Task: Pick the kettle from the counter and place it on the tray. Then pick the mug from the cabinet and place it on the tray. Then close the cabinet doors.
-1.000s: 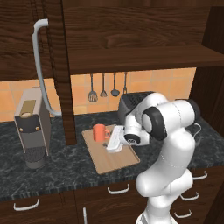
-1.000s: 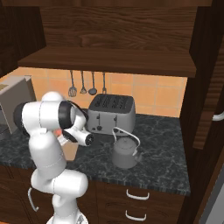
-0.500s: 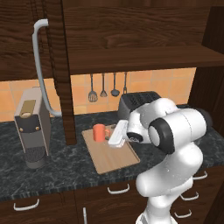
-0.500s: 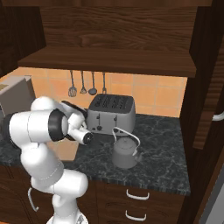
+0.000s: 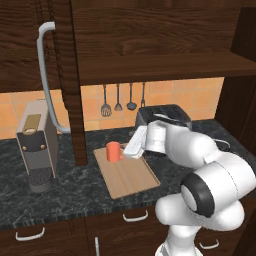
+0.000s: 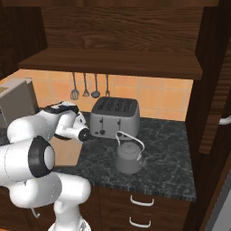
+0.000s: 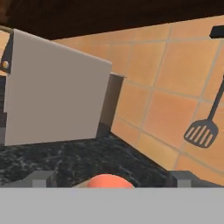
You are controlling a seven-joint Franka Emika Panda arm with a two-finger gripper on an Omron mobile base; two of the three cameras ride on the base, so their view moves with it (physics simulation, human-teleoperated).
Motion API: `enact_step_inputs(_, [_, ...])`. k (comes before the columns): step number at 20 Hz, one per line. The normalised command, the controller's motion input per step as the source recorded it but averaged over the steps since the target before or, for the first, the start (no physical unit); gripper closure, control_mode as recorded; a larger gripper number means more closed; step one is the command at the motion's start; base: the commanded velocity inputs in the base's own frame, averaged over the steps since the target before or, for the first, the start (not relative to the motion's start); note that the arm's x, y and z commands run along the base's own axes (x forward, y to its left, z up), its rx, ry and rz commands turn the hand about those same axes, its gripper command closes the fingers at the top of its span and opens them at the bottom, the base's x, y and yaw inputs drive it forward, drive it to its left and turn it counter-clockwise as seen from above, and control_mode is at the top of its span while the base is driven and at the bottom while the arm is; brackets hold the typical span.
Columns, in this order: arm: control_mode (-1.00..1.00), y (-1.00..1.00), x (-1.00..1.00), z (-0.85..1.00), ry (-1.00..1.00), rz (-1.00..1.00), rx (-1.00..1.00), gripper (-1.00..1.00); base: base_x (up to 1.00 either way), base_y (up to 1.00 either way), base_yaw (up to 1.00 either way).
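Mug [image 5: 114, 151] standing on tray [image 5: 131, 178] at centre of your left base view, gripper [image 5: 134, 148] just right of it with fingers spread wide around nothing, kettle [image 6: 129, 156] on counter [image 6: 168, 167] at centre of your right base view, before toaster [image 6: 114, 117].

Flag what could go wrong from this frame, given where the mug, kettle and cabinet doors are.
1. The mug sits at the tray's far corner, with the gripper open just right of it; a stray move could tip it off.
2. The kettle stands on the counter in front of the toaster, not on the tray, so that step looks undone.
3. A cabinet door hangs open beside the tray; the arm could catch it when swinging.
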Motion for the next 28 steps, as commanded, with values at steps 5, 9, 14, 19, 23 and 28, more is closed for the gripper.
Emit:
enact_step_inputs(5, [-1.0, 0.0, -0.28, 0.77, 0.02, -0.02, -0.02, -1.0, 0.0, 0.0, 0.0])
enact_step_inputs(9, [-1.0, -0.01, -0.29, 0.61, 0.09, -0.07, -0.15, -1.0, 0.0, 0.0, 0.0])
enact_step_inputs(14, [-1.0, -0.02, -0.35, 0.49, 0.29, -0.08, -0.15, -1.0, 0.0, 0.0, 0.0])
enact_step_inputs(19, [-1.0, -0.22, -0.48, 0.18, 0.37, -0.15, -0.14, -1.0, 0.0, 0.0, 0.0])
enact_step_inputs(23, [-1.0, -0.35, -0.4, 0.41, 0.26, -0.16, -0.18, -1.0, 0.0, 0.0, 0.0])
enact_step_inputs(28, [-1.0, -0.54, -0.43, 0.41, 0.26, -0.11, -0.18, -1.0, 0.0, 0.0, 0.0])
